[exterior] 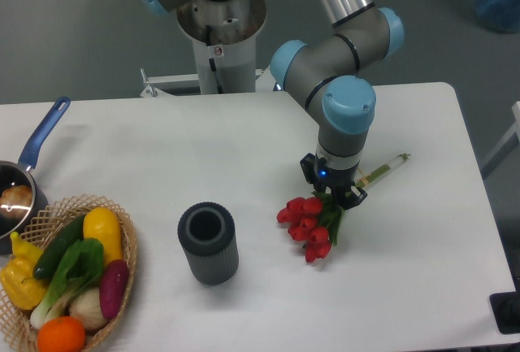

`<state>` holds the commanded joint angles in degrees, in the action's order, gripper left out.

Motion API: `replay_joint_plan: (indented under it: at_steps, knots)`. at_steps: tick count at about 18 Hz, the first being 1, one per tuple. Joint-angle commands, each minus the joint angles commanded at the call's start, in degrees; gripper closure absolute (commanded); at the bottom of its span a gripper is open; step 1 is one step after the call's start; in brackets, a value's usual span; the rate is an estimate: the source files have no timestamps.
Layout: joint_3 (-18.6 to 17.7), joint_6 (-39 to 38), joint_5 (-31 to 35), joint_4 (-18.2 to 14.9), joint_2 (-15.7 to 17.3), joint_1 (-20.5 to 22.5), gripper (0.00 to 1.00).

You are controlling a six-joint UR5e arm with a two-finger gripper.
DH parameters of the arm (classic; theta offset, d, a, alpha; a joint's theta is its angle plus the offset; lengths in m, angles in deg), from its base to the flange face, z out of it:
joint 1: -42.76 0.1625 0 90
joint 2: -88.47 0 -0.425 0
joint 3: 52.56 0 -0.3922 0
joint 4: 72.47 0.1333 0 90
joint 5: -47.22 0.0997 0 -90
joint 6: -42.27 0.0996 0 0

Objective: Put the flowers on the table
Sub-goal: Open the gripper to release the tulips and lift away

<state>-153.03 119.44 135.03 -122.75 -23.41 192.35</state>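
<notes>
The flowers (310, 223), a bunch of red tulip buds with green leaves, lie low over the white table (244, 149) right of centre. Their pale green stems (382, 169) stick out to the upper right. My gripper (335, 192) points down over the bunch where leaves meet stems and is shut on the flowers. The fingers show below the wrist. I cannot tell whether the buds touch the tabletop.
A dark grey ribbed vase (208, 243) stands empty left of the flowers. A wicker basket of vegetables (69, 279) is at the front left. A blue-handled pan (24, 181) sits at the left edge. The robot base (219, 27) stands behind the table.
</notes>
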Motion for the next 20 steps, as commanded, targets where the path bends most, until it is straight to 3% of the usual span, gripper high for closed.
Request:
replay_joint_plan:
  at_steps: [4,11,20]
  knots:
    - [0.27,-0.26,-2.02,-0.09,0.09,0.35,0.00]
    - [0.71,0.00,-2.55,0.00,3.51,1.23,0.00]
    - [3.34,0.17,-2.64,0.00,5.27,2.02,0.00]
